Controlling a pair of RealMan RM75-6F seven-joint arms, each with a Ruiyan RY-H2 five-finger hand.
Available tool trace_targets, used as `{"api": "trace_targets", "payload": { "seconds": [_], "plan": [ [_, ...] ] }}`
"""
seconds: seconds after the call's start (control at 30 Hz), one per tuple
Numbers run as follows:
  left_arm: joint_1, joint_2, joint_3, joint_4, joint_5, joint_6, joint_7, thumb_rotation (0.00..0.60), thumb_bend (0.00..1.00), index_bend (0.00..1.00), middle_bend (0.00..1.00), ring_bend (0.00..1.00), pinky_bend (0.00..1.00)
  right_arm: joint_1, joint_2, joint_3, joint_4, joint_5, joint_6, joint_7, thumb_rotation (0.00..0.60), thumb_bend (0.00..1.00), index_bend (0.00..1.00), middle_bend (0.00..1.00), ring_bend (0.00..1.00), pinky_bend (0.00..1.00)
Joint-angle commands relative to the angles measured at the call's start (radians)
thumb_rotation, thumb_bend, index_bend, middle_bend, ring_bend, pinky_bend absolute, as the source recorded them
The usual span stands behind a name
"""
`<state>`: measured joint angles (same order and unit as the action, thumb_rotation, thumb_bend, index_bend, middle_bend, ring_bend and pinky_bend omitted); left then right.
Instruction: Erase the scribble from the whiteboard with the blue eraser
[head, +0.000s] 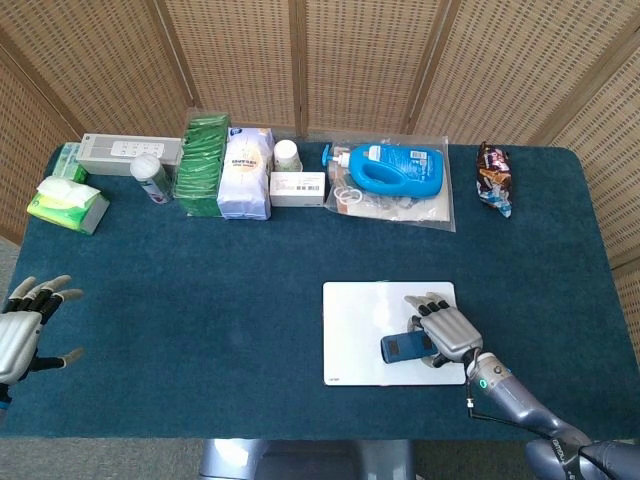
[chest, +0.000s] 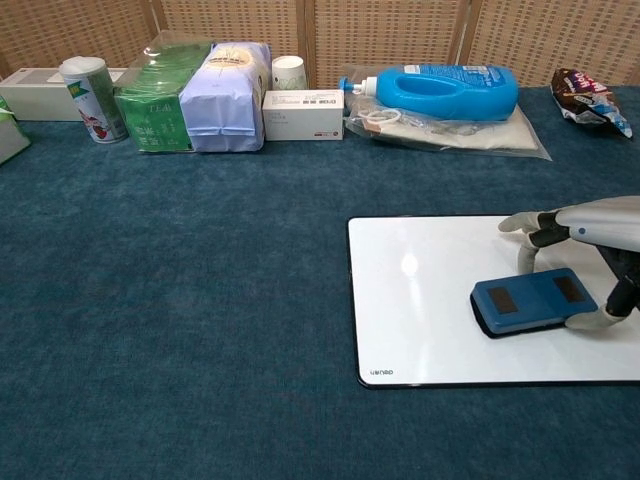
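My right hand (chest: 600, 265) runs off the edge of the chest view, so only part of it shows there, and in the head view it covers the right end of the eraser (head: 402, 347). My left hand (head: 22, 330) is cut by the frame's left edge in the head view and doesn't show in the chest view at all. I can't make out any scribble on the whiteboard (chest: 430, 300); the bare part looks plain white with a glare spot, and whatever is under the eraser is hidden.

Right hand fingers (chest: 527, 225) are at the eraser, one down behind its far edge and the thumb at its right end, holding it between them. The eraser sits on the right half of the board, dark pads facing up in the chest view. Left hand holds nothing, fingers spread apart, hanging over the near left corner of the desk (head: 200, 290).

Count across the desk: one whiteboard, one eraser, one blue bottle (head: 395, 170) lying on a clear bag, one snack pack (head: 493, 177) far right, one white box (head: 297, 187), one cup (head: 287, 153) behind it, one pale bag (head: 245, 173), one green pack (head: 202, 163), one can (head: 150, 177), one long grey box (head: 130, 153), one tissue pack (head: 68, 203).
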<state>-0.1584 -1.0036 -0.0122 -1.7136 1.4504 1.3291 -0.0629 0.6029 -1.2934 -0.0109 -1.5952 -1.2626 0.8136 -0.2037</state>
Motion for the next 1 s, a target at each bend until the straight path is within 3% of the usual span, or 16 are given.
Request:
{"api": "trace_targets", "payload": {
  "seconds": [0.03, 0.5, 0.87, 1.0],
  "plan": [
    [-0.003, -0.002, 0.0, -0.001, 0.001, -0.004, 0.003, 0.6, 0.17, 0.24, 0.13, 0.16, 0.0, -0.001, 0.012, 0.006, 0.005, 0.003, 0.005, 0.005, 0.6, 0.29, 0.8, 0.05, 0.0, 0.0],
    [-0.024, -0.01, -0.007, -0.011, 0.001, -0.026, 0.02, 0.6, 0.17, 0.24, 0.13, 0.16, 0.0, 0.018, 0.091, 0.074, -0.019, 0.054, 0.02, 0.039, 0.6, 0.29, 0.79, 0.05, 0.0, 0.0],
    [-0.019, -0.009, 0.0, -0.014, 0.003, -0.021, 0.018, 0.6, 0.17, 0.24, 0.13, 0.16, 0.0, 0.036, 0.056, 0.065, -0.009, 0.078, -0.009, 0.012, 0.6, 0.29, 0.77, 0.05, 0.0, 0.0],
    [-0.014, -0.006, 0.002, -0.011, 0.001, -0.016, 0.014, 0.6, 0.17, 0.24, 0.13, 0.16, 0.0, 0.038, 0.042, 0.054, 0.015, 0.088, -0.029, 0.013, 0.6, 0.29, 0.71, 0.04, 0.0, 0.0]
  ]
}}
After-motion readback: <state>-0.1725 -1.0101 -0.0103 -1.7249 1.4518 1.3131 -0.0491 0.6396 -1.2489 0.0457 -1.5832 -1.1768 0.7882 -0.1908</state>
